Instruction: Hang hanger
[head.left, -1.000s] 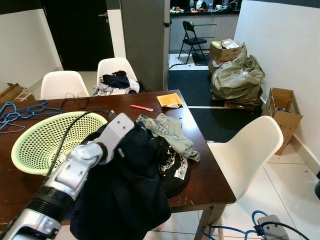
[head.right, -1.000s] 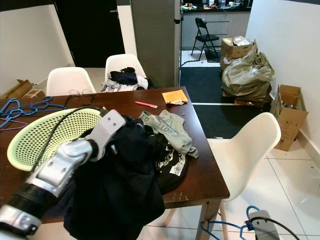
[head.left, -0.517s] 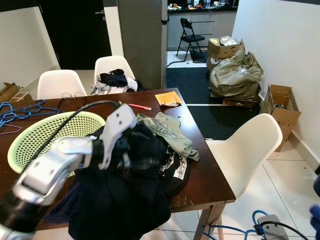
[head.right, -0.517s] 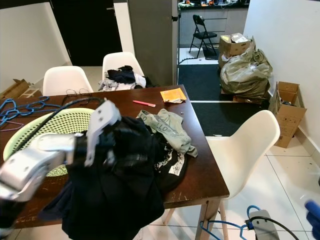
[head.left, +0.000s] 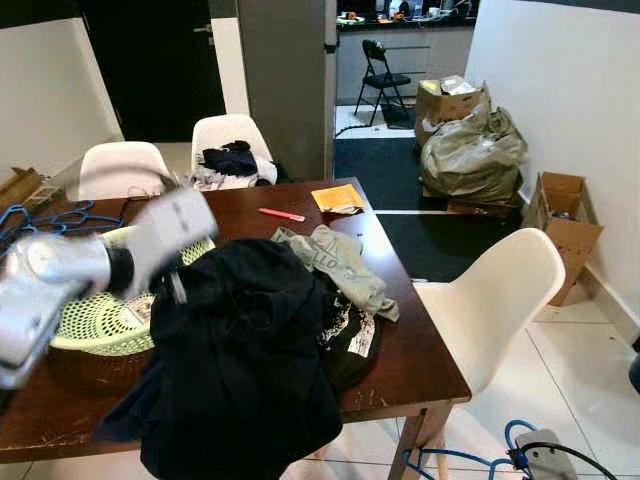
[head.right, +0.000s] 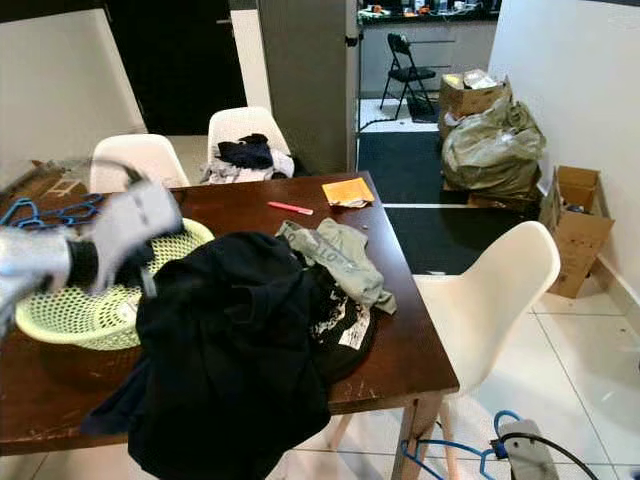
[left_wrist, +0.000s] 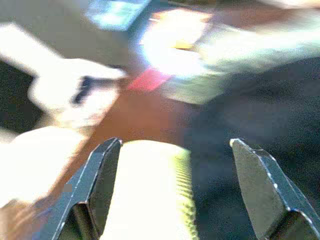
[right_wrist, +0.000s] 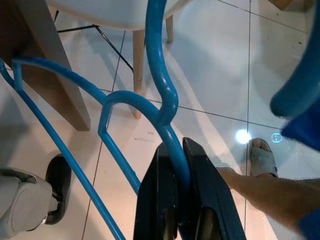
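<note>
My right gripper (right_wrist: 178, 150) hangs low beside the table, shut on the neck of a blue hanger (right_wrist: 159, 75) just below its hook, above the tiled floor. The same hanger (head.left: 512, 440) shows at the bottom right in the eye views. My left arm (head.left: 60, 275) is blurred, raised over the green basket (head.left: 100, 320). Its gripper (left_wrist: 175, 145) is open, with the basket rim and a black garment (head.left: 250, 350) beyond the fingers. More blue hangers (head.left: 50, 218) lie at the table's far left.
An olive garment (head.left: 340, 265) lies on the brown table (head.left: 410, 360) next to the black pile. A white chair (head.left: 490, 300) stands at the table's right side. A person's sandalled foot (right_wrist: 262, 152) is on the floor near my right gripper. Boxes and bags (head.left: 475, 150) line the right wall.
My left arm has swung left and up off the black garment and is now over the basket, blurred by motion. The garment stays draped over the table edge.
</note>
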